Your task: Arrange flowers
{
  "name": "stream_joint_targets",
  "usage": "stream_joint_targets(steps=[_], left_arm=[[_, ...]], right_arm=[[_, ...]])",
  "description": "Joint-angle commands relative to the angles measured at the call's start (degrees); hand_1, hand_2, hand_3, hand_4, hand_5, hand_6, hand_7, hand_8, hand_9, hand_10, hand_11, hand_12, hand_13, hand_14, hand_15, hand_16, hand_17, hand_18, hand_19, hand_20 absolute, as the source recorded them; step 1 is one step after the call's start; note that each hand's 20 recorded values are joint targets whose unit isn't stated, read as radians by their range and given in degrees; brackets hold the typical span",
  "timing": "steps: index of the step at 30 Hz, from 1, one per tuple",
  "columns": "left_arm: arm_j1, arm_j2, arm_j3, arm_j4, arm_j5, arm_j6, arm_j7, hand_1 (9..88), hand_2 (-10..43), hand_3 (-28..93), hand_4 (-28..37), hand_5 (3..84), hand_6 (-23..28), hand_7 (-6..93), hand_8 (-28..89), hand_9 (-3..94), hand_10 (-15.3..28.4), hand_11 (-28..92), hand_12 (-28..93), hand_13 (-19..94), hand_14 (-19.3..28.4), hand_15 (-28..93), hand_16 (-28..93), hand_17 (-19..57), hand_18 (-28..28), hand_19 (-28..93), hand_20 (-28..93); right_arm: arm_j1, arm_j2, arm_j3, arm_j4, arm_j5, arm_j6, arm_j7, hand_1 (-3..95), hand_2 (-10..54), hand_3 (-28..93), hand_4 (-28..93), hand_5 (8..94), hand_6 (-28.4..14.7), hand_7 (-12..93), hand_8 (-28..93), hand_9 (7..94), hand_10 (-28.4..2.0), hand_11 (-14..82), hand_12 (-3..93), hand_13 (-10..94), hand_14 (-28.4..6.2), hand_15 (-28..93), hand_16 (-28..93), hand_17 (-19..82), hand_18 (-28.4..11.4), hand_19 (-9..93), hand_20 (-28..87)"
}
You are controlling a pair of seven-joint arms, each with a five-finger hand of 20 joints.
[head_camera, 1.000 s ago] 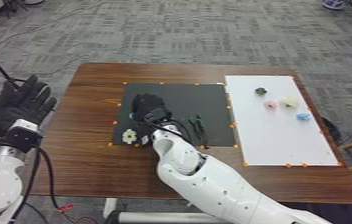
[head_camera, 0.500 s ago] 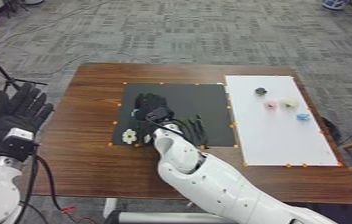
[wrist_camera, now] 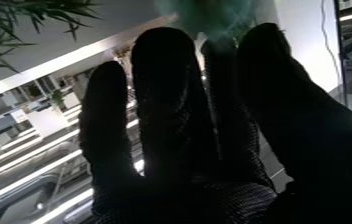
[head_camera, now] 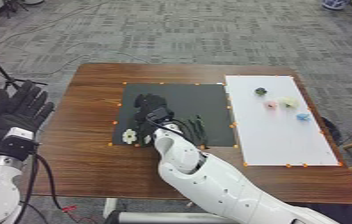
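While the head view adds a white flower [head_camera: 129,136] nearby, the right hand [head_camera: 154,111] is loosely spread.

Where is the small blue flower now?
In the head view, the small blue flower sits on the white rectangular board near its right edge, nearer the robot than the small cream flower.

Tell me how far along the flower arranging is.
It looks partly done: a pink flower, a cream flower, a blue flower and a dark flower lie on the white board. The right hand is working over the black mat; I can't tell whether it holds anything. Probably left: the white flower and green leaves on the mat.
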State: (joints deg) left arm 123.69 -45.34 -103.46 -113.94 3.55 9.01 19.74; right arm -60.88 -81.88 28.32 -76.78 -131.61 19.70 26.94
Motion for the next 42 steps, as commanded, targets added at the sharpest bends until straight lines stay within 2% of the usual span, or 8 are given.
stream_joint_targets(steps=[1,5,14,19,24,28,36,42], left_arm=[[-0.12,-0.71,-0.27,-0.64,0.74,-0.85,-0.57,23.4,18.6,66,-28.3,35.1,5.0,3.6,-6,30.3,9.3,6,9,19,8.5,11,-4,-3.4,8.7,16,10],[-0.15,-0.8,-0.26,-0.75,1.31,-0.9,-0.7,23.8,18.5,65,-28.3,35.3,5.0,3.7,-7,30.8,9.4,6,9,19,9.3,12,-4,-3.7,9.1,16,10],[2.12,-1.38,-3.09,-1.95,3.06,-0.6,-1.36,24.4,18.5,65,-28.3,35.9,5.4,3.8,-7,31.3,10.5,7,9,19,9.8,13,-4,-4.0,9.4,17,10],[1.71,-1.23,-2.77,-2.03,2.68,-0.48,-1.56,24.3,18.5,65,-28.3,36.1,5.7,3.9,-7,31.4,11.0,7,9,19,10.1,13,-4,-4.1,9.6,17,10],[0.55,-0.83,-1.1,-1.88,2.91,-0.62,-1.73,24.7,18.6,64,-28.3,36.6,6.2,3.7,-7,31.7,11.7,8,9,19,10.8,15,-4,-4.4,9.8,18,10],[-0.22,-0.61,-0.21,-1.66,3.46,-0.73,-1.86,24.7,18.7,64,-28.3,36.8,6.3,3.8,-8,31.8,12.2,8,9,19,11.2,16,-4,-4.5,10.0,18,10],[-1.4,-0.41,0.72,-1.46,3.57,-0.93,-1.8,25.0,18.8,64,-28.3,37.2,6.8,3.8,-8,32.2,13.0,9,8,19,12.3,17,-5,-4.8,10.4,19,10],[-1.83,-0.49,1.13,-1.33,3.55,-1.15,-1.75,24.9,18.8,64,-28.3,37.0,6.8,3.6,-8,32.0,13.0,9,8,19,12.3,17,-5,-4.8,10.5,20,10]], right_arm=[[-0.49,0.36,0.48,-0.94,-0.45,-0.54,0.01,48.6,-9.5,75,-28,60.0,-3.2,19,-14,63.9,-14.5,14.1,13.2,74,-6.1,54,32,34,-23.5,81,29],[-0.68,0.52,0.77,-1.48,-0.33,-0.28,0.15,47.9,-9.5,76,-28,59.2,-3.5,18,-13,63.3,-14.7,14.1,12.9,74,-6.4,54,31,34,-23.5,81,29],[-1.55,2.31,3.78,-7.06,0.63,1.16,-1.26,46.2,-9.5,77,-28,59.1,-3.5,19,-13,62.4,-15.1,14.6,12.8,74,-6.7,56,29,34,-23.7,82,28],[-2.68,2.01,6.98,-9.44,-0.47,-9.54,-3.38,41.4,-7.3,80,-28,54.8,-3.9,18,-13,57.1,-15.7,13.9,12.7,69,-9.1,62,24,32,-23.6,82,28],[-3.71,0.96,10.58,-9.72,2.87,-18.98,-6.41,33.6,8.1,83,-24,46.8,-5.9,14,-12,46.3,-16.5,11.6,10.6,63,-13.2,73,23,30,-24.7,82,28],[-3.98,-0.02,12.5,-9.18,2.6,-25.43,-8.65,29.0,15.1,83,-22,44.7,-6.3,12,-12,43.2,-15.9,10.9,9.3,62,-15.4,77,23,29,-25.7,82,29],[-3.35,-1.56,13.44,-7.59,-0.18,-33.5,-10.02,24.2,17.6,81,-20,36.8,-5.3,10,-11,35.0,-16.5,10.7,7.5,60,-17.4,80,23,28,-27.0,83,32],[-2.49,-1.08,12.55,-6.87,-0.02,-34.08,-8.09,24.3,17.7,80,-21,36.0,-5.0,11,-11,33.5,-17.1,11.2,7.5,58,-17.8,81,22,27,-26.9,82,32]])
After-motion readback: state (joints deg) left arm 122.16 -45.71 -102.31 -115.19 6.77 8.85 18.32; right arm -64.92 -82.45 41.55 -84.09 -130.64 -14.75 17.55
